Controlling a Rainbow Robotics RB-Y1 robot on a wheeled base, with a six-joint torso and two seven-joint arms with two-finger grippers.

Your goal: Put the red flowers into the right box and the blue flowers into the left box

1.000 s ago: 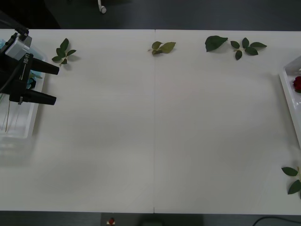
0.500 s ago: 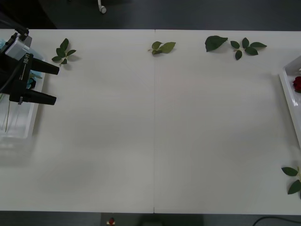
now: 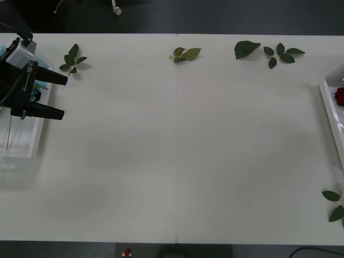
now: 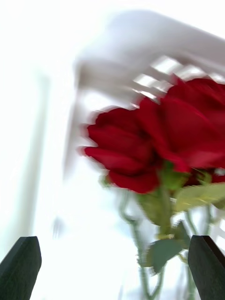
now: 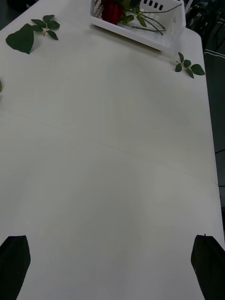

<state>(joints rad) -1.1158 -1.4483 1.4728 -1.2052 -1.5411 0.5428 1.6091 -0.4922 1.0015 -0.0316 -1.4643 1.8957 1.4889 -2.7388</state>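
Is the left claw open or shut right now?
Open. The left claw hovers over the left basket, its two black fingers spread apart, nothing between them.

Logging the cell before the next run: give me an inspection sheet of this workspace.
Surface: white table, bare in the middle.
Job's things: deep-red artificial roses lie in the white right box; the translucent ribbed left box holds thin stems and a bit of pale blue.
Clutter: loose green leaf sprigs along the far edge and near the right corner.
Grippers: left gripper open, above the left box; right gripper open, close over the roses.
Cables: black cable at the table's near edge.
Surroundings: dark floor beyond the table.
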